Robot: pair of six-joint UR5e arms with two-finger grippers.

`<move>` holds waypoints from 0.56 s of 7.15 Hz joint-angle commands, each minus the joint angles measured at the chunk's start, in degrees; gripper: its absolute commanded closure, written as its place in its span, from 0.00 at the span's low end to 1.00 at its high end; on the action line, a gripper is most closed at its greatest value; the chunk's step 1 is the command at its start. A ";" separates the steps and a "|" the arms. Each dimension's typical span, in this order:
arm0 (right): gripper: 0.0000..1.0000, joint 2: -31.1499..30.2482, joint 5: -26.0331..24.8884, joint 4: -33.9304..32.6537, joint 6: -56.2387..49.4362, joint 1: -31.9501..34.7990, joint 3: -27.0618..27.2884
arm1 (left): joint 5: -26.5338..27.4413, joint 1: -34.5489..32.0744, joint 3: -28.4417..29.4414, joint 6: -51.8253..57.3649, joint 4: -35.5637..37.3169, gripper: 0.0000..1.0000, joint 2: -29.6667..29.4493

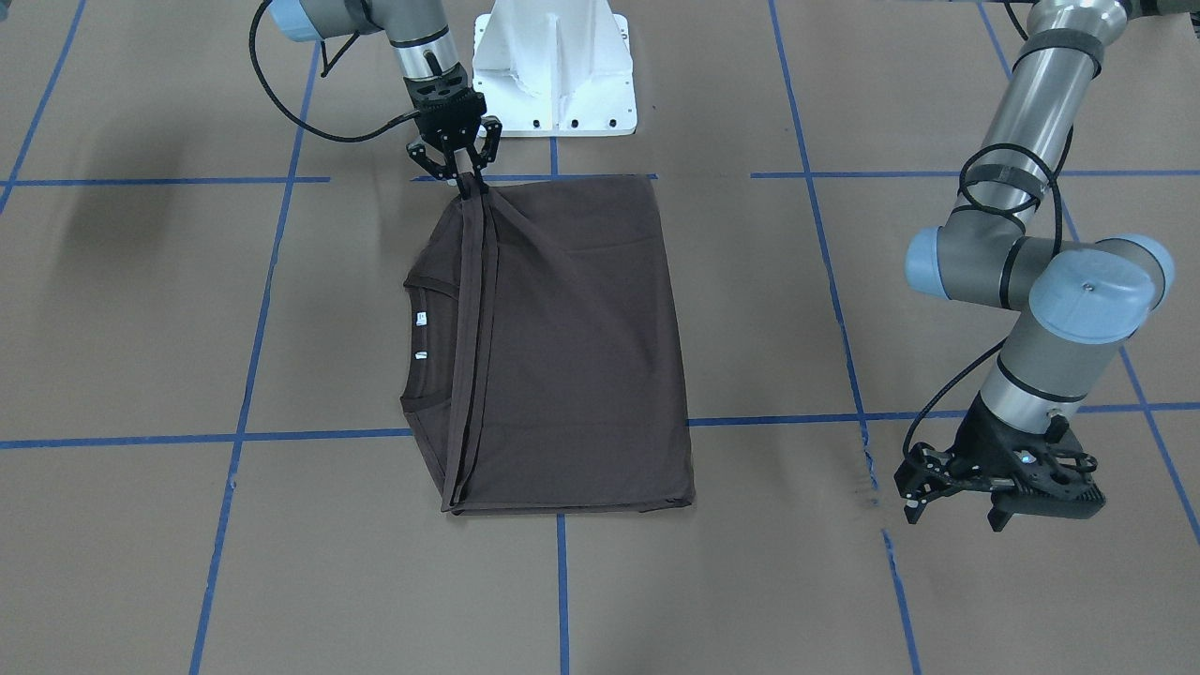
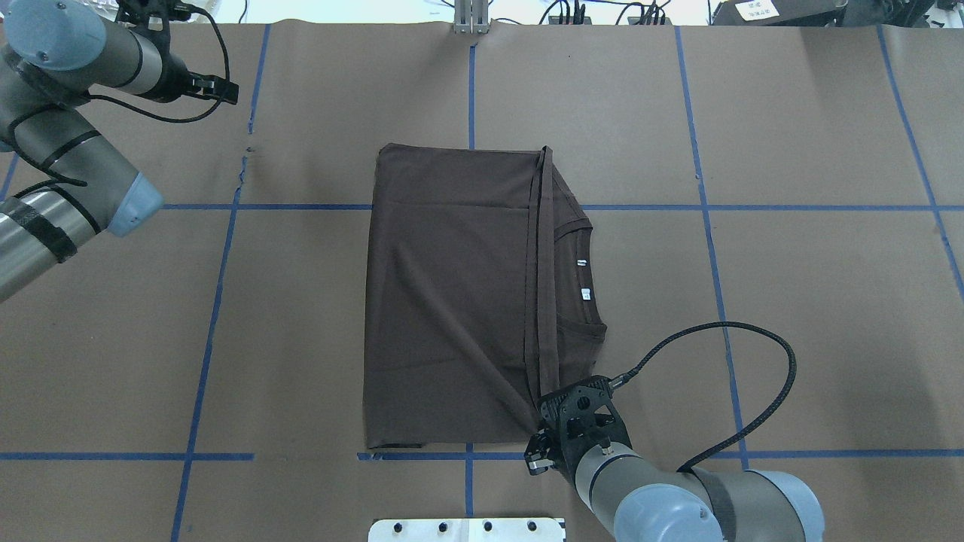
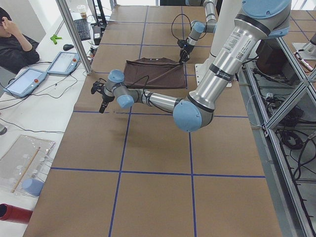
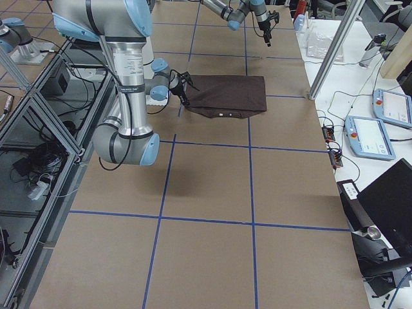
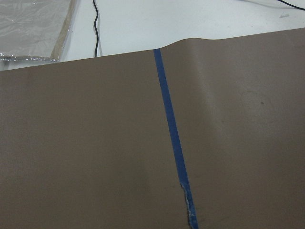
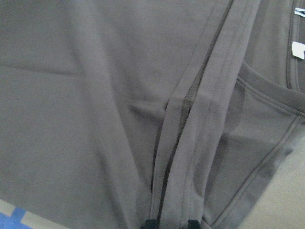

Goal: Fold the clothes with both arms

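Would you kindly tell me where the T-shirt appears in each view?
Front-facing: T-shirt at centre.
Overhead: T-shirt at centre.
Exterior left: T-shirt upper middle, far.
Exterior right: T-shirt upper middle.
Left wrist: not in it.
Right wrist: T-shirt fills the picture.
Shared landmark: right gripper pinching its collar-side corner nearest the robot.

- A big flat table with a brown paper cover [image 1: 750,581], marked into squares by long lines of blue tape [image 1: 562,591]
- One blue line has a torn, ragged bit [image 5: 190,214]
- A white metal block with bolts [image 1: 553,66] stands at the table's edge
- A person in a dark top [image 3: 12,49] sits at a long white desk [image 3: 49,113] beside the table
- Two flat grey tablets with pale screens [image 3: 24,81] [image 3: 63,62] lie near the person
- A black keyboard [image 3: 82,28] lies farther along
- A shiny silver pole [image 3: 74,37] stands by the table
- A red tube [image 3: 15,213] lies near a clear plastic bag [image 3: 24,163]
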 commanded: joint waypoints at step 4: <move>0.63 0.63 -0.94 -1.91 0.00 -0.50 0.00 | 0.00 0.09 -0.09 -0.02 0.00 0.00 0.00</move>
